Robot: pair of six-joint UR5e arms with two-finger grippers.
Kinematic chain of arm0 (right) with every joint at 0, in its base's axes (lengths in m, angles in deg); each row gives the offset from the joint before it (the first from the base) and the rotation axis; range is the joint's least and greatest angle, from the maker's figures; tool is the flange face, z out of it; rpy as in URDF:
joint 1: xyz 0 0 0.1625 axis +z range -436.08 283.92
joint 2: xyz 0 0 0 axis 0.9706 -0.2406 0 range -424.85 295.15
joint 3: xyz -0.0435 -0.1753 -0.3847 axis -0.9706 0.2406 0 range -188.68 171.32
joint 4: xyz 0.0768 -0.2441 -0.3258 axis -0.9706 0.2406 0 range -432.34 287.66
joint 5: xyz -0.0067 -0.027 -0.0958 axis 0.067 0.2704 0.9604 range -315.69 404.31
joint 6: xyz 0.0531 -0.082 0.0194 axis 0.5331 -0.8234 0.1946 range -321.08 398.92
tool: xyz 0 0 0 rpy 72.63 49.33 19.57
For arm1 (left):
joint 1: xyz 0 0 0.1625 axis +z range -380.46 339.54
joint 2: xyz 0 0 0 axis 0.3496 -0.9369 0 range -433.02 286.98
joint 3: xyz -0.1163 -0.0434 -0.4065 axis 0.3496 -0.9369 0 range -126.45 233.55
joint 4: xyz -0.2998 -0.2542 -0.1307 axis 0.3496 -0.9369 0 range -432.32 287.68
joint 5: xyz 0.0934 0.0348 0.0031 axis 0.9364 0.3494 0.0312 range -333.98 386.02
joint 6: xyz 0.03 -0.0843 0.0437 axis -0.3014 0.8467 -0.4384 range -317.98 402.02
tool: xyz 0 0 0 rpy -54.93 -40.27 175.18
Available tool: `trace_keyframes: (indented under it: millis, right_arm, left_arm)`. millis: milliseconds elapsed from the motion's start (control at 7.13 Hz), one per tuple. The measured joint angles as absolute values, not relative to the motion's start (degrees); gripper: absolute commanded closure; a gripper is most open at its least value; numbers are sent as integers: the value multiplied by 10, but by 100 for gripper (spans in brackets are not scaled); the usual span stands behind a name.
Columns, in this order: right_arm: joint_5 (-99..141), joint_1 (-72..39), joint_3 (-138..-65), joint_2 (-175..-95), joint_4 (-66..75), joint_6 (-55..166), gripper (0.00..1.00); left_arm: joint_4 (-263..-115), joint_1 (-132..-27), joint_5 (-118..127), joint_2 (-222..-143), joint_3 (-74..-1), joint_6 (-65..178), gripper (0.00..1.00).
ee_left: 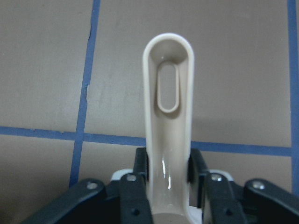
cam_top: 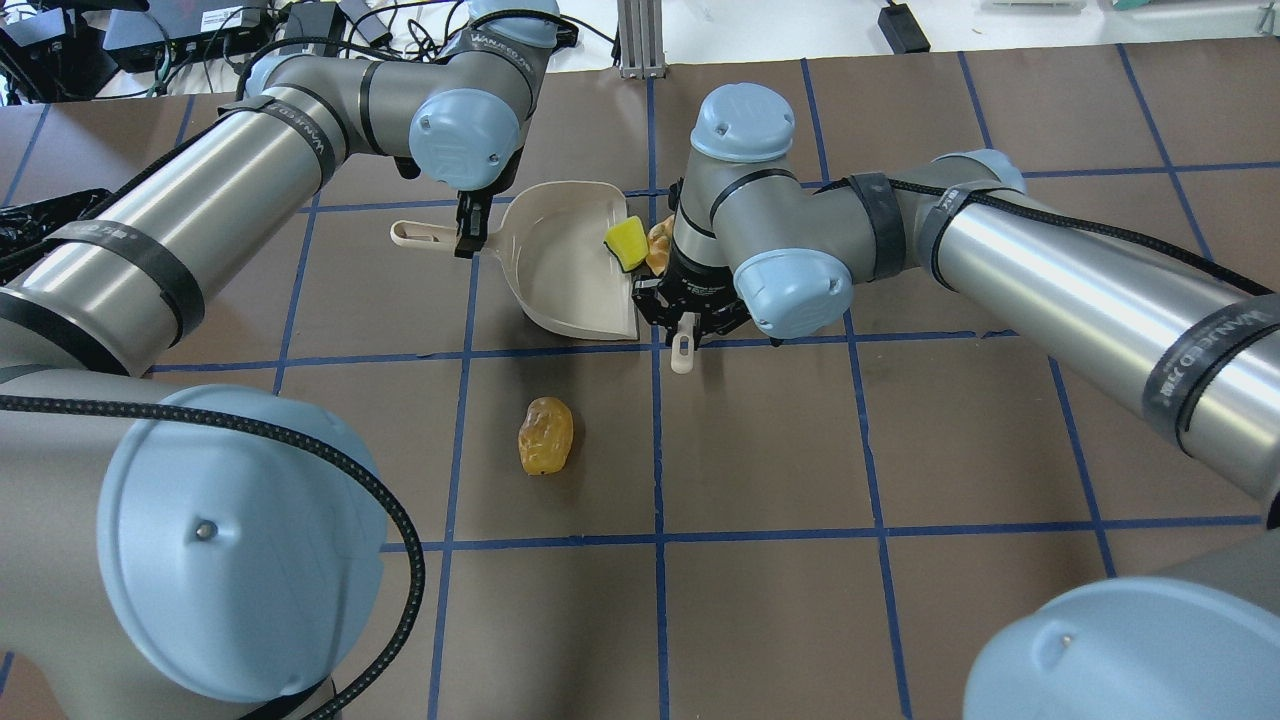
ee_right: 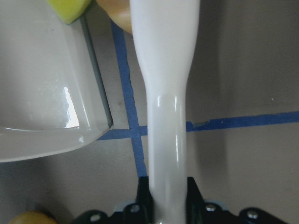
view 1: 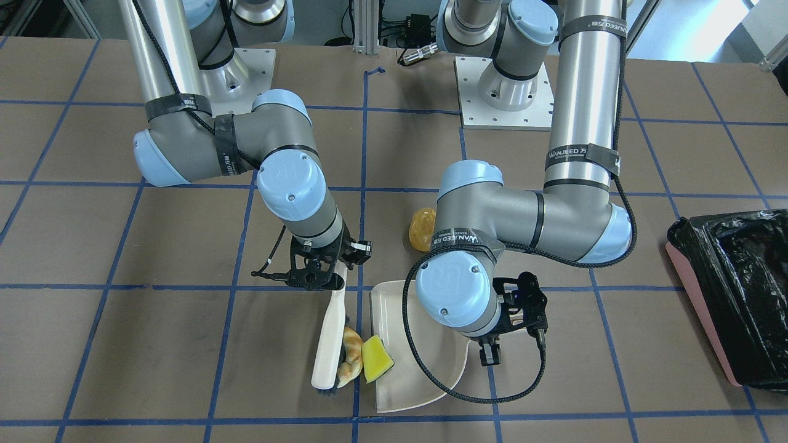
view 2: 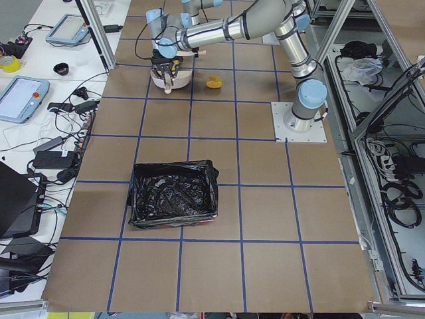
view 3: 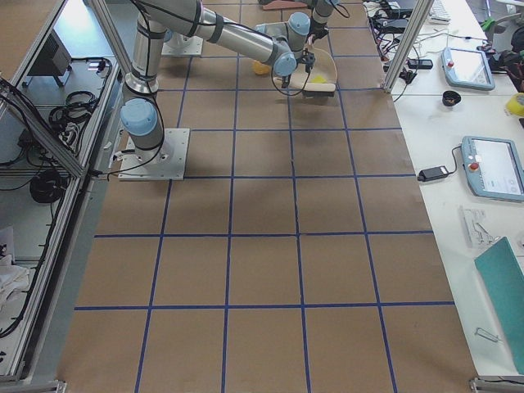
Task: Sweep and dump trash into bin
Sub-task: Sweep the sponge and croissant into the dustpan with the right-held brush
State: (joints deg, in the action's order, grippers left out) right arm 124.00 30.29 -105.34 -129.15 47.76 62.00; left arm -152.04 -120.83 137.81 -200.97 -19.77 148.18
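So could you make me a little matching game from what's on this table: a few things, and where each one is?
Things:
1 orange lump
2 yellow wedge
3 brush
4 dustpan

Places:
A in the left gripper
B alone on the table, apart from the tools
C at the dustpan's lip
D in the right gripper

Pairs: 1-B, 2-C, 3-D, 4-A.

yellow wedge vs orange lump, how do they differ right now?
The yellow wedge is matte and angular; the orange lump is glossy and rounded. The wedge sits at the dustpan open edge; the lump lies alone on bare table, apart from the dustpan. Both are outside the bin.
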Motion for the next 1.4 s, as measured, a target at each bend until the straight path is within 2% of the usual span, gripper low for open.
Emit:
trace_keyframes:
  millis: [701,1402]
  right_arm:
    - [1213,362,-998,-1273,476,679,100]
    - [1248,364,-990,-1296,441,684,100]
  left_arm:
    - [-1481,-1218,1364,-2018,-201,1474,100]
    - [-1368,-1211,1278,-2019,-228,1371,100]
